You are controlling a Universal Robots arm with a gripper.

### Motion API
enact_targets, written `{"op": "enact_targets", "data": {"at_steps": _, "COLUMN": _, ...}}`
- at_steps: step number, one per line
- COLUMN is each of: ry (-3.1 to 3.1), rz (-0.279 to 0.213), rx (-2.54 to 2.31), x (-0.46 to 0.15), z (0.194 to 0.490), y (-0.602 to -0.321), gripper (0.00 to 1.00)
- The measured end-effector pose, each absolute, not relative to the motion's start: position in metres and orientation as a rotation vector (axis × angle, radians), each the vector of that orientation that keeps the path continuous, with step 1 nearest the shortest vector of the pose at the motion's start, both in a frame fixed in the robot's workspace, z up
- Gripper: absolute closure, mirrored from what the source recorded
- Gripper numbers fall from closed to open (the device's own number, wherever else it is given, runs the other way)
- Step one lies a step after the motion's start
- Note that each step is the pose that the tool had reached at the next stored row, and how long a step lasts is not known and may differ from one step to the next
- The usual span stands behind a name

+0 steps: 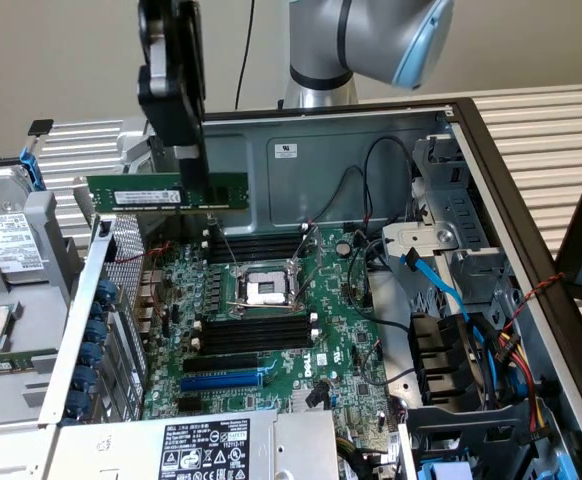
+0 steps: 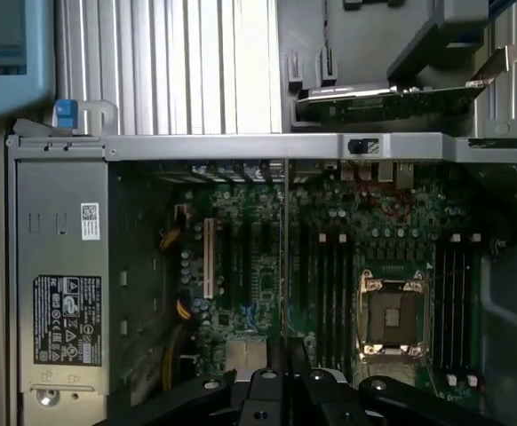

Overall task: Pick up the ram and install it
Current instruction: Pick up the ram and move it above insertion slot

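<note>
The ram [image 1: 141, 191] is a long green stick with a white label. It hangs level and on edge above the far side of the open computer case. My gripper [image 1: 193, 188] is shut on it near its middle, coming straight down from above. In the wrist view the ram [image 2: 285, 257] appears edge-on as a thin line rising from the gripper [image 2: 281, 353]. Below it lies the motherboard [image 1: 271, 340] with black memory slots [image 1: 256, 333] beside the CPU socket [image 1: 268, 290]. More slots [image 1: 256, 245] lie on the socket's far side. The wrist view has the slots [image 2: 330, 284] just beside the ram's edge.
A blue expansion slot [image 1: 221, 380] lies nearer the front. The power supply [image 1: 201, 445] fills the front corner, and the drive cage with cables [image 1: 451, 370] sits at the exterior view's right. A hard drive [image 1: 11, 245] and case panel rest outside at the left.
</note>
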State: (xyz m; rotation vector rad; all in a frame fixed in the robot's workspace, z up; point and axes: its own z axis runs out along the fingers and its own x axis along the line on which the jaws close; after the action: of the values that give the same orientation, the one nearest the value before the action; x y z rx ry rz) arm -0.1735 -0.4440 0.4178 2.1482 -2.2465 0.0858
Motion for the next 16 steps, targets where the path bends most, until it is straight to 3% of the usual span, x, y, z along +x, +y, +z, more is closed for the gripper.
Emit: {"op": "enact_targets", "data": {"at_steps": 16, "ry": -2.245, "rz": 0.085, "rx": 2.15, "x": -0.113, "z": 0.415, "y": -0.425, "gripper": 0.88}}
